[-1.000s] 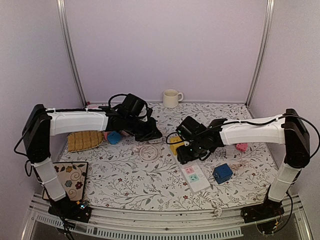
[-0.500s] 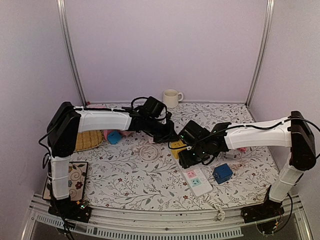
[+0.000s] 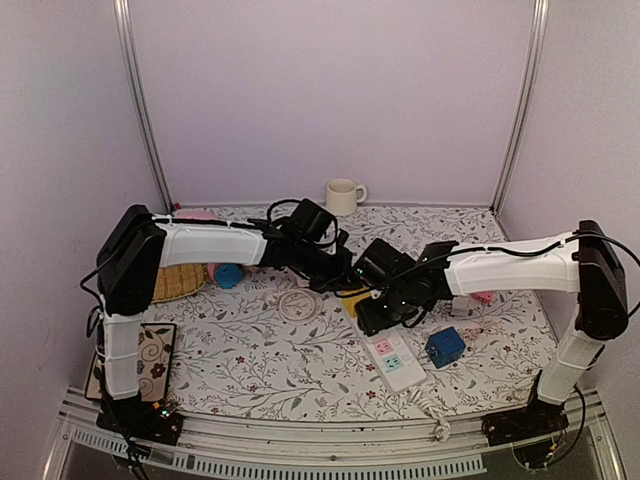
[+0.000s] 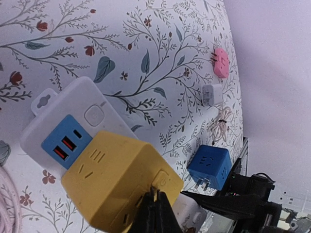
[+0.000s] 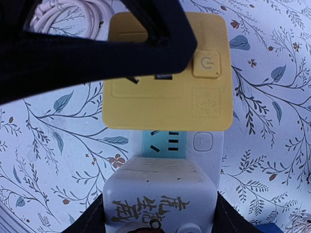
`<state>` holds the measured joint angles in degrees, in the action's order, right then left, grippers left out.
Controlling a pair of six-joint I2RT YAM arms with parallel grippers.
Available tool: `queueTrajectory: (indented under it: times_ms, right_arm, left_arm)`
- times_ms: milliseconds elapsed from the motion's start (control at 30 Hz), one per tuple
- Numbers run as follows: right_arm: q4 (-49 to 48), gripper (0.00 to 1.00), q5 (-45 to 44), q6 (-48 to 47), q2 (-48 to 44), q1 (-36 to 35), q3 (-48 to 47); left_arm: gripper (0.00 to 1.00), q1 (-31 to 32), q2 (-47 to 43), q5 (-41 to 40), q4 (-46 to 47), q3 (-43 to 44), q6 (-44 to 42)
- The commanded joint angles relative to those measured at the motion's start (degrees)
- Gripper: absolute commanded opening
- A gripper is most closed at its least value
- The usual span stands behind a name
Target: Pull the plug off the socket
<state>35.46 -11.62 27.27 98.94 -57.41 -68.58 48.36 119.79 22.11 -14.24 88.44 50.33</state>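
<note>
Your left pincer (image 4: 154, 206), tips clenched empty, touched the yellow plug (image 4: 116, 179) seated in the white socket strip (image 4: 63, 114) on the bench (image 3: 250, 350); it likely needed to open, straddle the plug and pull straight off while your right pincer (image 5: 160, 216) gripped the white adaptor (image 5: 160, 187).

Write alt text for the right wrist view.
A yellow cube plug sits in a white power strip on a floral cloth, with the left gripper crossing its top left as a black shape. In the foreground, the right gripper clasps a white adapter seated on the same strip.
</note>
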Motion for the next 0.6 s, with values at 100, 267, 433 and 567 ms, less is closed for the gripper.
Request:
queueTrajectory:
  times_ms: [100, 267, 433, 567]
  right_arm:
    - [-1.73, 0.31, -4.50, -3.53, 0.82, -0.25, -8.77]
    - [-1.11, 0.31, -4.90, -4.47, 1.37, -0.18, -10.77]
    - [-0.76, 0.31, -5.73, -4.85, 0.97, -0.20, -11.01]
    - [-0.64, 0.31, -5.37, -4.14, -0.07, -0.11, -10.26]
  left_arm:
    - [0.01, 0.63, -0.11, -4.23, -8.64, -7.54, -2.89]
    - [0.00, 0.60, -0.08, -5.30, -10.27, -8.42, -4.17]
    - [0.00, 0.77, 0.44, -5.30, -10.28, -8.14, -4.19]
    - [0.00, 0.77, 0.45, -5.49, -10.19, -8.11, -4.18]
